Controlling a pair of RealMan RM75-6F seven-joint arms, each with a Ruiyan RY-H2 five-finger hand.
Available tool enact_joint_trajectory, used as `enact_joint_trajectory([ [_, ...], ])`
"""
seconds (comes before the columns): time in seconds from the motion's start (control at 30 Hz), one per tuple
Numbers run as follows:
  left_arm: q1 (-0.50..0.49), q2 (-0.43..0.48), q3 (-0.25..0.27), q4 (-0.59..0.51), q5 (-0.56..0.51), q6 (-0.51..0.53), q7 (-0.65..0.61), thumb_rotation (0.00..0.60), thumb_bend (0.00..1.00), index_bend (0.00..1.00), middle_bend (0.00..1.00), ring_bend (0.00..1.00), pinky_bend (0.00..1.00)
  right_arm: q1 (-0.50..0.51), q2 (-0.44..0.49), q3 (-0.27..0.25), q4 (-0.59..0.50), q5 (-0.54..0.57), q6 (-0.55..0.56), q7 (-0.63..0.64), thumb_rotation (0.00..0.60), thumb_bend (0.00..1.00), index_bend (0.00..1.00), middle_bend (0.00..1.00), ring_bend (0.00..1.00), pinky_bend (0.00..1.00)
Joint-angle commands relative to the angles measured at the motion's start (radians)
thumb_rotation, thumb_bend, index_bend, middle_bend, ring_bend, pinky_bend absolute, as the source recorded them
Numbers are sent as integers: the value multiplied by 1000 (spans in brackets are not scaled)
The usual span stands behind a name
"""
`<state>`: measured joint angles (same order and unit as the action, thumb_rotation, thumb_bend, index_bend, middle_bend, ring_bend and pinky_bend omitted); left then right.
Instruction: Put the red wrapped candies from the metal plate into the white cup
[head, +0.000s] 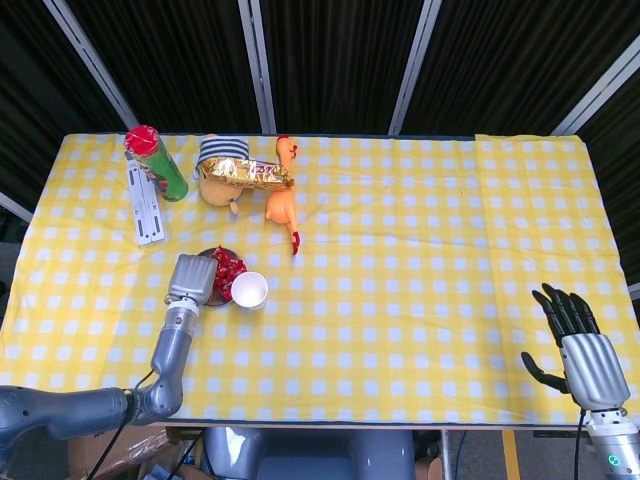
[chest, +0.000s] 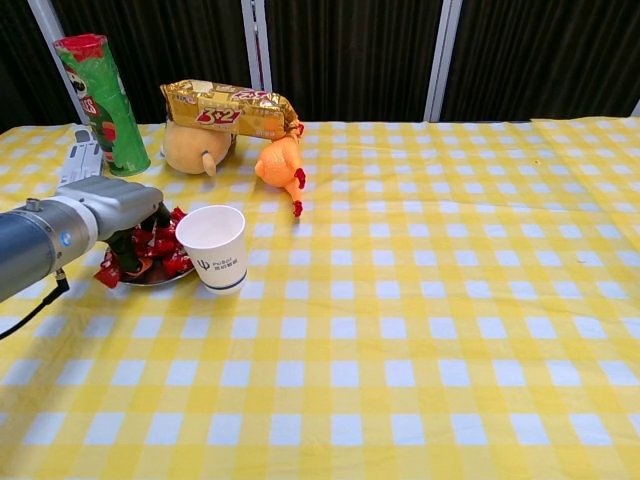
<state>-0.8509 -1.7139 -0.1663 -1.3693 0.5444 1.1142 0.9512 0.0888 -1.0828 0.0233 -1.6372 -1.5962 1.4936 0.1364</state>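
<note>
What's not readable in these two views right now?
- Left hand grasp: the head view shows only its back and the chest view only its side over the metal plate, so whether it holds a red wrapped candy is unclear.
- Right hand: outside the chest view.
- White device beside the green chip can: mostly hidden in the chest view.
</note>
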Motion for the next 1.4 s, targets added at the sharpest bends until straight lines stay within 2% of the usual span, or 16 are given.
enact_joint_trajectory([
  [0.03, 2, -2, 1, 7, 17, 4, -12, 600, 457, 497, 570, 915, 937, 0, 0, 0, 0, 0, 0, 1, 600, 386, 0, 0, 0, 0],
  [0.2, 7, 8, -6, 9, 52, 16, -38, 600, 474, 526, 630, 919, 938, -1, -2, 0, 2, -2, 3, 0, 600, 386, 0, 0, 0, 0],
  [0.4, 8, 42, -21, -32, 64, 34, -38, 600, 477, 534, 641, 920, 938, -1, -1, 0, 2, -3, 5, 1, 600, 386, 0, 0, 0, 0],
  [1.1, 23, 290, -54, -417, 85, 161, 18, 600, 477, 535, 640, 920, 938, -2, -6, 2, 2, -3, 8, -15, 600, 385, 0, 0, 0, 0],
  [1.4, -30, 306, -60, -526, 33, 182, 106, 600, 477, 536, 640, 920, 938, -4, -7, 4, 2, -3, 12, -15, 600, 386, 0, 0, 0, 0],
])
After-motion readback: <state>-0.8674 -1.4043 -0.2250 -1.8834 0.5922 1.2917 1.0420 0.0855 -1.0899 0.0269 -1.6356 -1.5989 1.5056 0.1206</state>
